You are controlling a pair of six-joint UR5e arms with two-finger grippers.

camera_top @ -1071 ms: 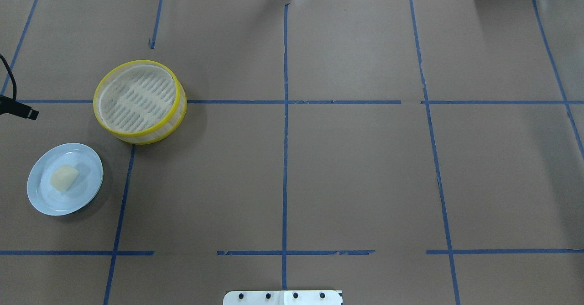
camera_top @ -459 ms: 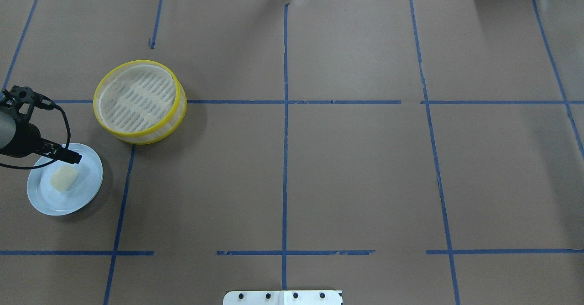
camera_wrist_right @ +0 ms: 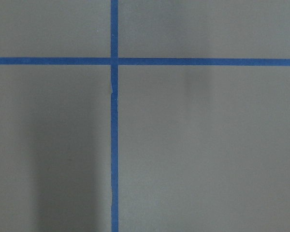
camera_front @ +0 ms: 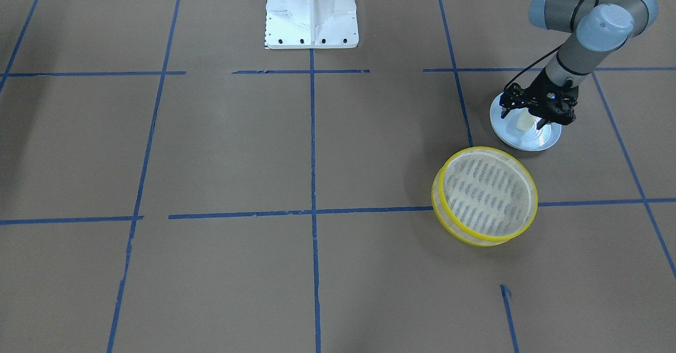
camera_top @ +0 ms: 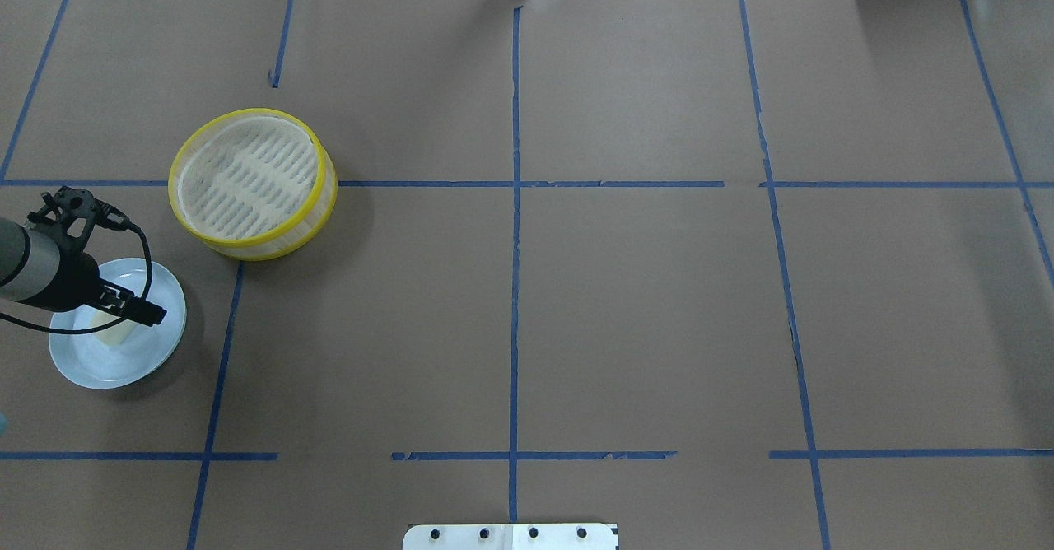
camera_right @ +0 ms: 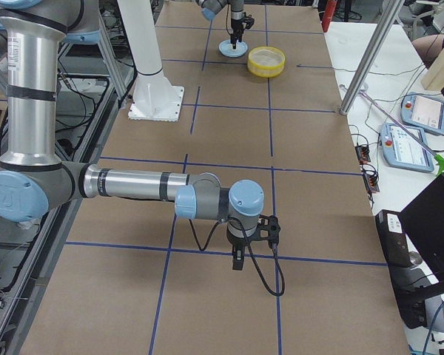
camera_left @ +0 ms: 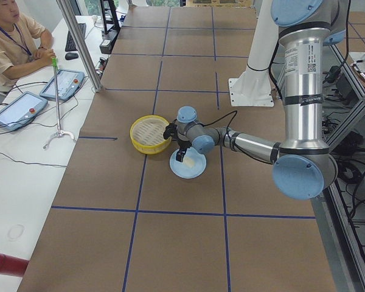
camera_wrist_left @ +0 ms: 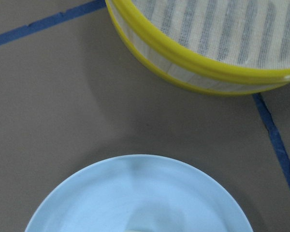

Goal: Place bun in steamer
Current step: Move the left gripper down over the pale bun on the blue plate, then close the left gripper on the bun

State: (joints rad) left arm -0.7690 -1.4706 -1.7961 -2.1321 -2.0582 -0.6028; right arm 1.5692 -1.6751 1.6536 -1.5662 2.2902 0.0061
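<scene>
The cream-white bun (camera_front: 524,124) lies on a pale blue plate (camera_front: 528,142) at the table's left side. My left gripper (camera_front: 526,118) hangs low over the plate, open, with a finger on either side of the bun; I cannot tell whether they touch it. From overhead the wrist hides most of the bun (camera_top: 115,333) on the plate (camera_top: 123,366). The yellow-rimmed steamer (camera_top: 247,249) stands empty just beyond the plate and also shows in the front view (camera_front: 483,238) and the left wrist view (camera_wrist_left: 208,63). My right gripper (camera_right: 237,257) shows in the right side view, close up; it is open.
Brown paper with blue tape lines covers the table. The robot's white base (camera_front: 311,12) stands at the near edge, mid-table. An operator (camera_left: 12,36) sits at a side desk with tablets, off the table.
My left arm has come in from the left edge and moved over the plate, and its gripper now covers most of the bun. The bun, plate and steamer have not moved.
</scene>
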